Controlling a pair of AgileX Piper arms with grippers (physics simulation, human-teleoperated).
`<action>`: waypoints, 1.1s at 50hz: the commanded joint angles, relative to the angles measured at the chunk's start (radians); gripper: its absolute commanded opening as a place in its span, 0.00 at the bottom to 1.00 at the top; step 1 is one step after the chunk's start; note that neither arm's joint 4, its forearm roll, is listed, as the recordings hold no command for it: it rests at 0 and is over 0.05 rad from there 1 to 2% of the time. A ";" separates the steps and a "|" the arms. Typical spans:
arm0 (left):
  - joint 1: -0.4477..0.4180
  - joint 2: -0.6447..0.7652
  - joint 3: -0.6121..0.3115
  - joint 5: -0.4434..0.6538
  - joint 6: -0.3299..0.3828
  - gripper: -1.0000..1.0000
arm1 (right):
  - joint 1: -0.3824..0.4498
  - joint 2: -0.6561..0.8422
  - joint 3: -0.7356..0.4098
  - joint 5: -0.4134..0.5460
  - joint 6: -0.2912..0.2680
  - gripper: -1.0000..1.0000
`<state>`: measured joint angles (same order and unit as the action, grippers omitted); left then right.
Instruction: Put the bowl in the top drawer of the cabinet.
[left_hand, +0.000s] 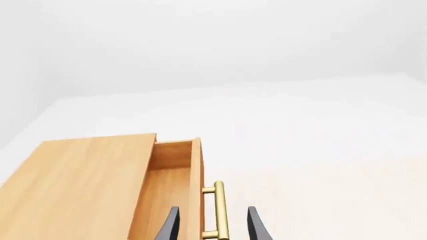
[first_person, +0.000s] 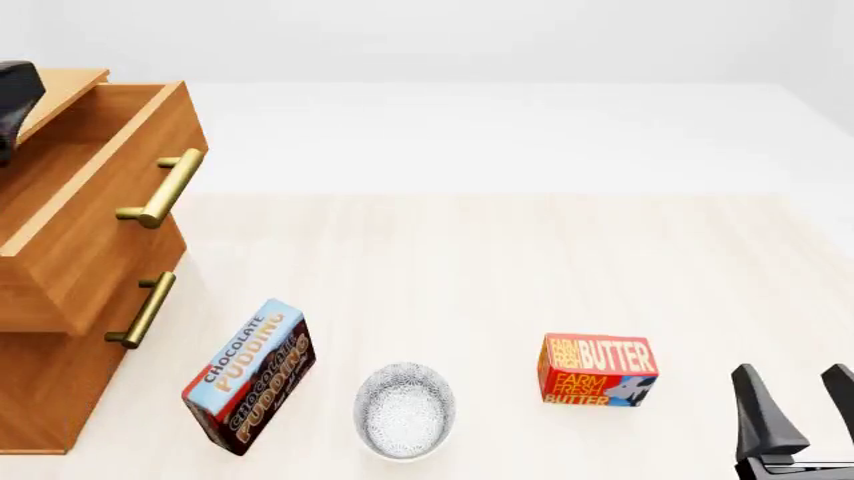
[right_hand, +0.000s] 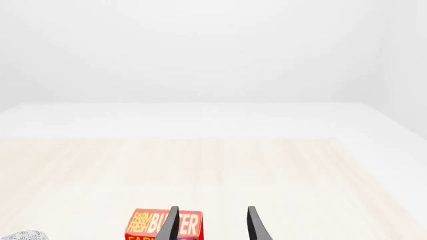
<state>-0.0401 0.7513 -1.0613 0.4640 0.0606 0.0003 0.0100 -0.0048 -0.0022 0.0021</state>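
With both pincers gaping empty, the right pincer (first_person: 801, 400) risks nudging the butter box (first_person: 598, 371) reaching the bowl (first_person: 404, 410) near the worktop's front edge.

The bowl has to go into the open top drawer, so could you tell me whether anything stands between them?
The chocolate pudding box stands just left of the bowl, on the top drawer side, partly along a low path; lifting clears it.

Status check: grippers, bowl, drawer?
Left gripper open, away from top drawer handle, drawer pulled out. Right gripper open, empty. Bowl on table between pudding box and butter box, untouched.
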 joint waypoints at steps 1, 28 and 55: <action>0.011 0.091 -0.030 0.022 -0.082 1.00 | 0.000 -0.001 0.001 0.000 0.000 1.00; 0.056 0.198 0.014 0.001 -0.158 1.00 | 0.000 -0.001 0.001 0.000 0.000 1.00; 0.072 0.275 0.047 -0.031 -0.222 1.00 | 0.000 -0.001 0.001 0.000 0.000 1.00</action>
<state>0.0247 1.0003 -1.0266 0.4437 -0.1235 0.0002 0.0100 -0.0048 -0.0022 0.0021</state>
